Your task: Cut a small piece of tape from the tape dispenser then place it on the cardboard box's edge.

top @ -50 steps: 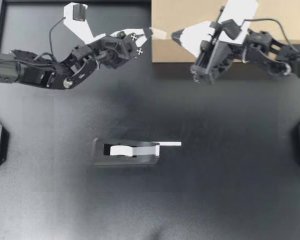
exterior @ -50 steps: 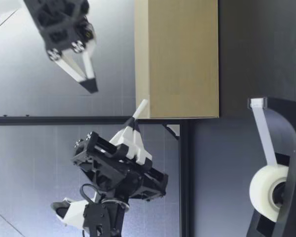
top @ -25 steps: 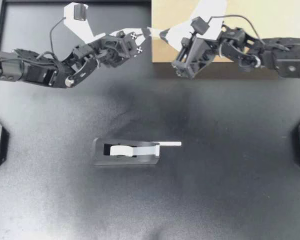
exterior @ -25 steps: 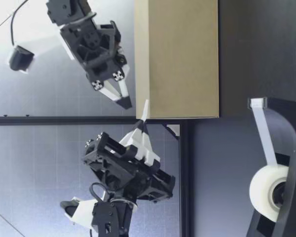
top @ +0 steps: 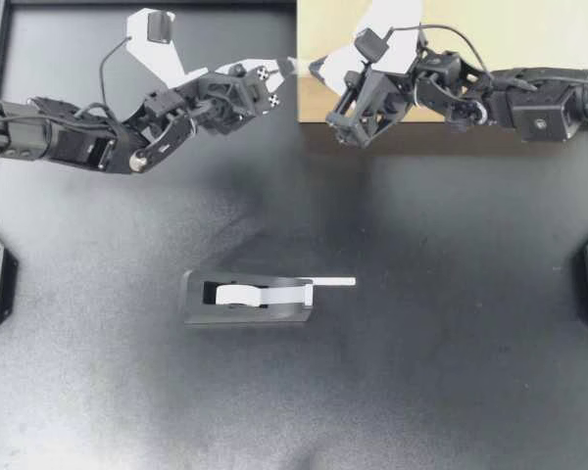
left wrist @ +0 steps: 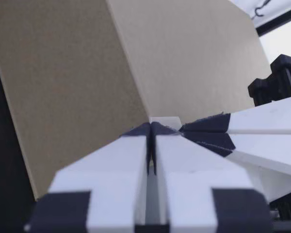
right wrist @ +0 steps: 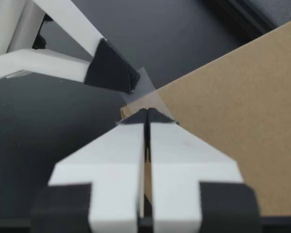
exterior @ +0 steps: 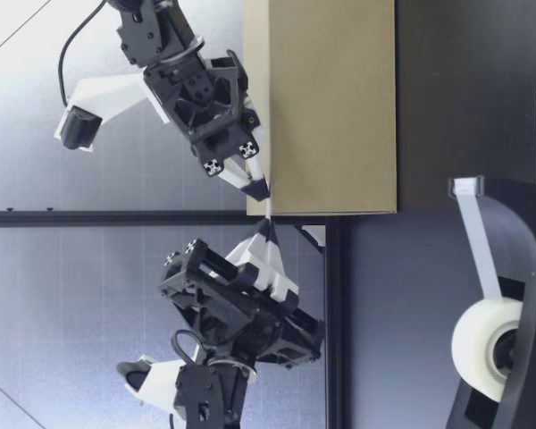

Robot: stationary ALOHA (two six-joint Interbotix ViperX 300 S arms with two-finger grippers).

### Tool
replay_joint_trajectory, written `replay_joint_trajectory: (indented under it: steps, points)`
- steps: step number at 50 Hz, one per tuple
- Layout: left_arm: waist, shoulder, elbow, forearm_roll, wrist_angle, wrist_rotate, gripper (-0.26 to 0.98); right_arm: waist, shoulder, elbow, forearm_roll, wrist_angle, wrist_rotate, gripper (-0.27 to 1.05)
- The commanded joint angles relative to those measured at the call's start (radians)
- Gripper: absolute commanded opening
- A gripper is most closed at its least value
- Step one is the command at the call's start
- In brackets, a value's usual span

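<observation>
Dark table (top: 421, 372), cardboard box (top: 529, 29) at its far edge. L gripper (top: 292, 67) pinched tight on tape piece (top: 302, 66) at box's top corner; R gripper (top: 316, 69) fingers clenched together, tips touching tape there; tape dispenser (top: 245, 299) well apart from box
</observation>
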State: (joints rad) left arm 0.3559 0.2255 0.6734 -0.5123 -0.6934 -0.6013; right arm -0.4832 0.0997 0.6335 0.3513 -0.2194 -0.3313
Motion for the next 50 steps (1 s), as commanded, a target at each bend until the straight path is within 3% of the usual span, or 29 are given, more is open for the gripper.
replay_joint_trajectory:
  steps: [1,19,27,37,50]
  points:
    - [0.005,-0.014,-0.008,0.003,-0.006,0.003,-0.11,-0.014,-0.005,-0.025,-0.002,0.002,-0.002,-0.11]
    - [0.005,-0.02,0.008,0.006,-0.006,0.015,-0.09,-0.032,0.037,-0.078,-0.003,0.023,-0.002,-0.11]
    - [0.005,-0.031,0.017,0.02,-0.006,0.017,0.05,-0.035,0.041,-0.092,-0.015,0.028,0.0,-0.11]
    - [0.005,-0.049,0.029,0.021,-0.006,0.015,0.4,-0.037,0.04,-0.112,-0.015,0.028,0.0,-0.11]
    - [-0.038,-0.127,0.097,0.023,-0.006,0.051,0.4,-0.021,-0.038,-0.11,-0.014,0.038,0.003,-0.11]
